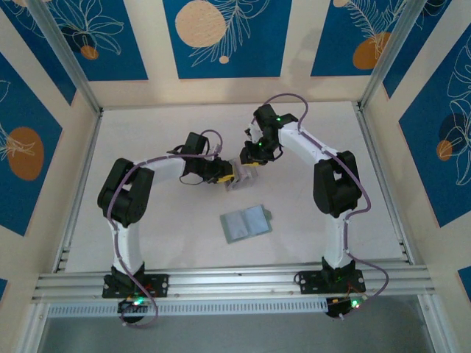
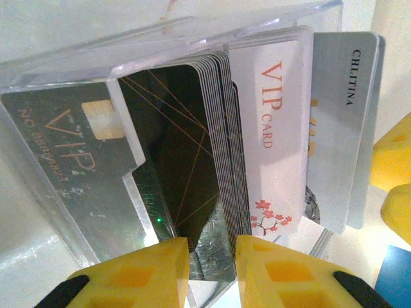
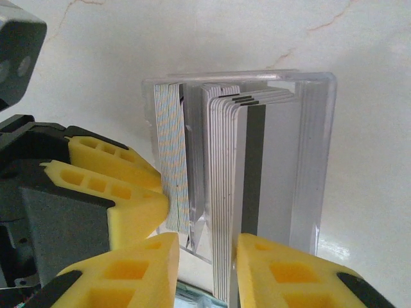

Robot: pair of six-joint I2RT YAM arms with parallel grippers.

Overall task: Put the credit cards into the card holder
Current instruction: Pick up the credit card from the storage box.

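The left gripper (image 1: 229,177) reaches in from the left to the middle of the desk (image 1: 162,243). In its wrist view its yellow jaws (image 2: 213,260) stand narrow and pinch the near edge of a clear box (image 2: 58,212), wall and card stack between them. The cards (image 2: 192,147) stand upright on edge inside the box, packed side by side: a dark one with thin gold lines, a row of pale ones, a pink-white one marked VIP CARD (image 2: 276,141) with red blossoms, and a grey one (image 2: 340,128) at the right end. A further dark VIP card shows through the left wall. Near of the box, well apart from both grippers, the wallet (image 1: 246,223) lies flat on the desk, seemingly spread open, its small tab on the right edge. The right gripper (image 1: 249,165) comes in from the far right and meets the box from the other side. In its wrist view its jaws (image 3: 209,260) are narrow and straddle a stack of pale cards' edges; a slit shows beside one jaw, so I cannot tell if they pinch.
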